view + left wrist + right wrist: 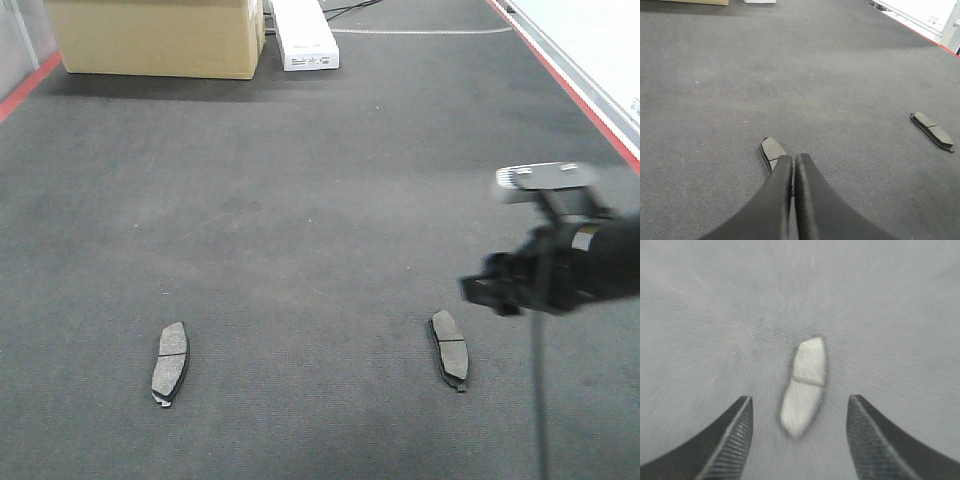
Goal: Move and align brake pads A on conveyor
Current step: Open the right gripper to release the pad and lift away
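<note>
While the right gripper [800,399] hangs with its ribbed black fingers [732,440] spread wide and nothing in its grasp, the first brake pad [805,385] lies flat beneath the gap, centred between the tips and reaching a little beyond them. It is a slightly curved oblong, blurred pale in the wrist view, with a thin groove across its middle.

The second brake pad [771,149], grey-brown and grainy on a dark backing, lies well below and beyond the tip of the left gripper [793,159] and is partly hidden behind it. They do not touch. That gripper's smooth black fingers are pressed together and hold nothing.

Both pads rest well apart on the conveyor [300,200], a dark grey felt-like surface edged by red strips [30,85]. Far beyond the grippers stand a cardboard box [155,35] and a long white box [305,40].
</note>
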You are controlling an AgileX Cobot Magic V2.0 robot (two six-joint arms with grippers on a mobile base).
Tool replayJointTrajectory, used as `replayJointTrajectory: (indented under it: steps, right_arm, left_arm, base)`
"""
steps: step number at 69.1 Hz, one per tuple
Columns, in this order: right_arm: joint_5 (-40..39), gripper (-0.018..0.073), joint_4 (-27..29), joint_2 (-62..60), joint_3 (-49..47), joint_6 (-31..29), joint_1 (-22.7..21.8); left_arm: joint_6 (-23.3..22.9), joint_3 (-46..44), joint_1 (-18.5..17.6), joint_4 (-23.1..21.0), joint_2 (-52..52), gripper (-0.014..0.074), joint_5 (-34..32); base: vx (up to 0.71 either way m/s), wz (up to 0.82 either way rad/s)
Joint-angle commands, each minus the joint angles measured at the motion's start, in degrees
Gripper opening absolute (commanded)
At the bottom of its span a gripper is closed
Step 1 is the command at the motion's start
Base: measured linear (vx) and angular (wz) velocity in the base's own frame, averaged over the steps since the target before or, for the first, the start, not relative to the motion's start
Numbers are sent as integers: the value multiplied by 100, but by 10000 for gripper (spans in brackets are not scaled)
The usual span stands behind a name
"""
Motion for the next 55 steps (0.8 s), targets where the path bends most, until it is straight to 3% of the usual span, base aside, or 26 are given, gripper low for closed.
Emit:
replayJointTrajectory:
  steps: [1,22,30,44,55]
  right_arm:
    - [-168,365,-110,-958,311,-37,-16]
    - [-244,330,-117,-3172,1755,-203,-16]
    - [-271,237,-93,-3926,2202,-473,-16]
    - [-563,-15,-93,-5106,2796,-501,-16]
    - [-710,-8,-93,-5599,2906,-501,-16]
  left_arm:
    - [-1,-134,-36,63,34,-6,-417]
    - [-1,-134,-36,63,34,-6,-417]
    - [-1,-134,-36,63,34,-6,-417]
    - [-1,-134,-36,63,34,-6,-417]
    - [-1,-134,-36,63,34,-6,-417]
  base:
    - [0,0]
    - [0,0]
    - [0,0]
    - [0,0]
    - [0,0]
